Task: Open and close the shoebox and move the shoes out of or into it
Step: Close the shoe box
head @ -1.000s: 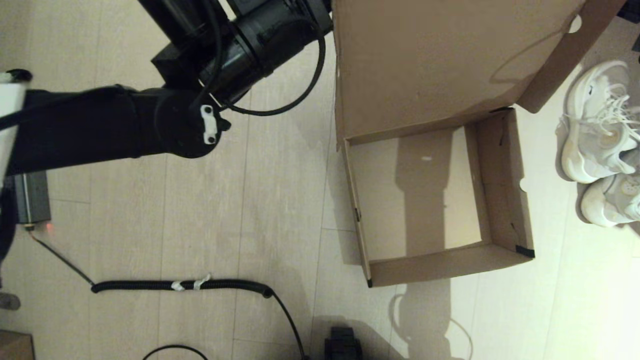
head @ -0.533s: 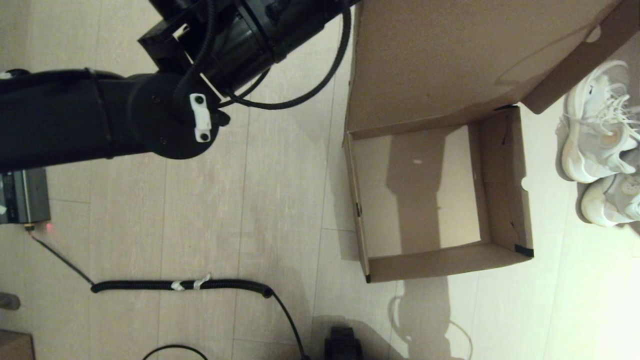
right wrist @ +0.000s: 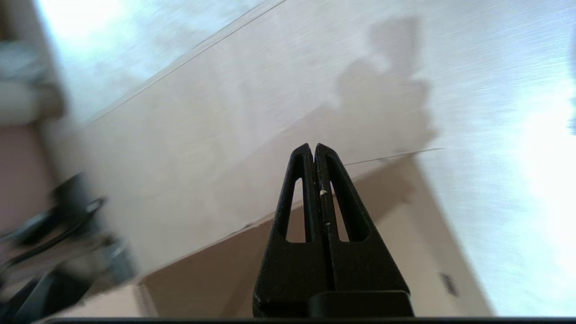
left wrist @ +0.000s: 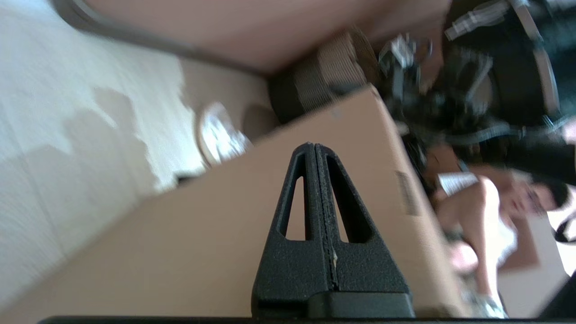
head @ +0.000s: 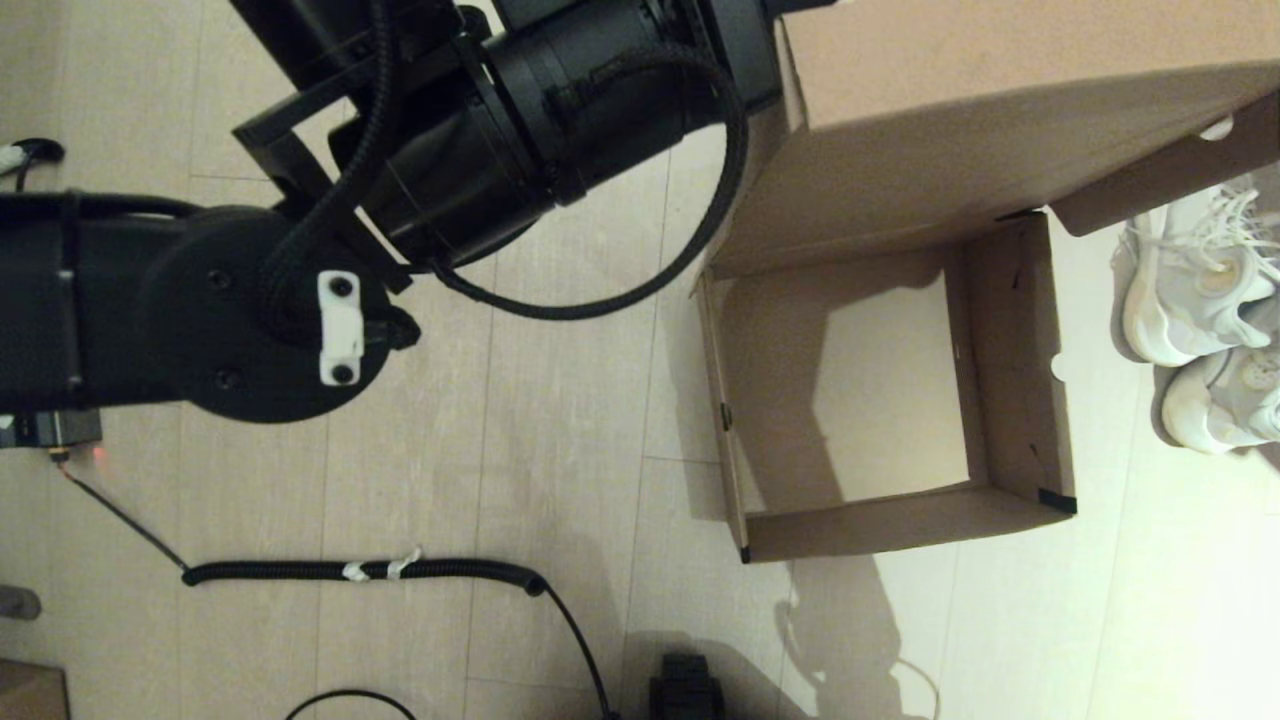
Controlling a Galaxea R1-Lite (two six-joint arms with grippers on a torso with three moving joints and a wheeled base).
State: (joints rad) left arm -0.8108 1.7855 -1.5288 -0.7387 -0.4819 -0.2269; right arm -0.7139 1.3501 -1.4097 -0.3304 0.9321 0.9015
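My head view is showing the empty shoebox [head: 880, 400] on the pale plank floor [head: 520, 420] with its lid raised and the shoes [head: 1195, 320] beside it, while only my wrist views are showing my left gripper [left wrist: 313, 146] and right gripper [right wrist: 313, 146], both pressed together on nothing.

A plain brown cardboard shoebox [head: 1010, 380], black tape [head: 1056, 499] at a corner, sits on a pale, wood-grain plank floor [head: 560, 400]. Beside it are off-white shoes [head: 1190, 300] with white laces. The robot's left arm [head: 200, 310] is matte black with a small white clip [head: 338, 328]. A black coiled cable [head: 300, 571] carries white tape wraps. Both the left pincer [left wrist: 313, 148] and the right pincer [right wrist: 313, 148] are textured black.
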